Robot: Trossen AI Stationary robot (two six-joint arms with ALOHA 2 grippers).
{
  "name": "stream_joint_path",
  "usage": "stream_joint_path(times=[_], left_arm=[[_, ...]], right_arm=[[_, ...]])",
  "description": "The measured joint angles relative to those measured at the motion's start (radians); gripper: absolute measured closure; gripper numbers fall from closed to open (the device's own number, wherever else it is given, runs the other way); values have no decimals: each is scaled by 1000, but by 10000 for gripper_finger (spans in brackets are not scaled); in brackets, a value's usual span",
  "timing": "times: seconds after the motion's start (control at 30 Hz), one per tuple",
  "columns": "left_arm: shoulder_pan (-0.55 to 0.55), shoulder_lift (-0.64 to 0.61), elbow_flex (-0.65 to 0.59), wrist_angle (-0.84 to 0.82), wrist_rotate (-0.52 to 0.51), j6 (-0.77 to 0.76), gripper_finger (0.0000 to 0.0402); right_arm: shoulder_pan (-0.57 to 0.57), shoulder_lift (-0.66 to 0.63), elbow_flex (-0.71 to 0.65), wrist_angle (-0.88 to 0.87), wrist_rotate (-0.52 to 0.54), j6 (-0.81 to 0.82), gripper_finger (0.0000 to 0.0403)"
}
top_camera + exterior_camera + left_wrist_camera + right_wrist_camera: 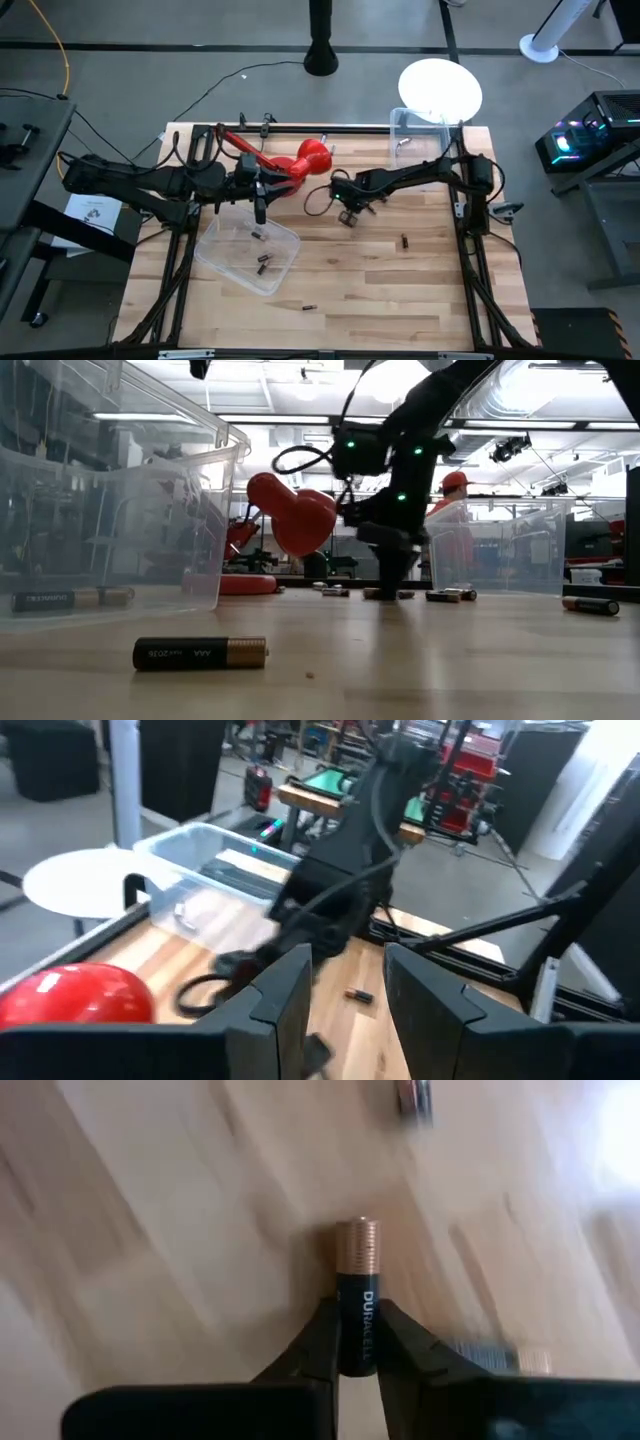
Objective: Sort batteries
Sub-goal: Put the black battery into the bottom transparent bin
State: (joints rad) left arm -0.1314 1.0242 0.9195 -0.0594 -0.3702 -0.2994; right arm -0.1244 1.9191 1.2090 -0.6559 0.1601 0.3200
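Observation:
My right gripper [348, 215] is near the table's middle, low over the wood, shut on a black-and-copper battery [358, 1295]. My left gripper [260, 208] hangs open and empty above the far edge of the near-left clear bin [285, 262], its fingers [285, 995] apart. Three dark batteries [265, 262] lie on that bin's floor. Loose batteries lie on their sides on the table: one right of centre [405, 240], one near the front edge [308, 307], which shows large in the low view [200, 652]. More lie farther back [445, 596]. My right gripper pinches the battery's black end [358, 1342] between its two fingers [318, 1345]. The battery lies along the fingers, its copper end [358, 1245] sticking out past the tips. The fingers point down at the table. Whether the battery touches the wood, I cannot tell.
A red desk lamp stands at the table's far middle, between the two arms. A second clear bin [398, 122] stands at the far right corner, beside a white round disc [440, 90]. Bare wood stretches along the near right.

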Motion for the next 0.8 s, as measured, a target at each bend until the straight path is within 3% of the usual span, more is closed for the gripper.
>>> stream_joint_path(times=[0.07,0.2,0.37,0.43,0.57,0.7,0.8], left_arm=[[0,-22,0,0,-30,19,283],[0,-74,0,-11,-110,63,283],[2,-110,0,-49,-232,106,283],[9,-111,0,-51,-251,119,283],[26,-107,0,-54,-246,106,283],[33,-106,0,-55,-242,91,283],[33,-107,0,-55,-233,83,283]], right_arm=[[17,-62,-6,-33,-13,31,378],[67,-211,4,72,-102,53,382],[149,-261,12,409,-268,67,382],[178,-235,35,559,-307,64,382],[209,-120,114,688,-365,51,382],[232,-5,251,697,-399,14,375],[245,72,339,644,-396,18,340]])
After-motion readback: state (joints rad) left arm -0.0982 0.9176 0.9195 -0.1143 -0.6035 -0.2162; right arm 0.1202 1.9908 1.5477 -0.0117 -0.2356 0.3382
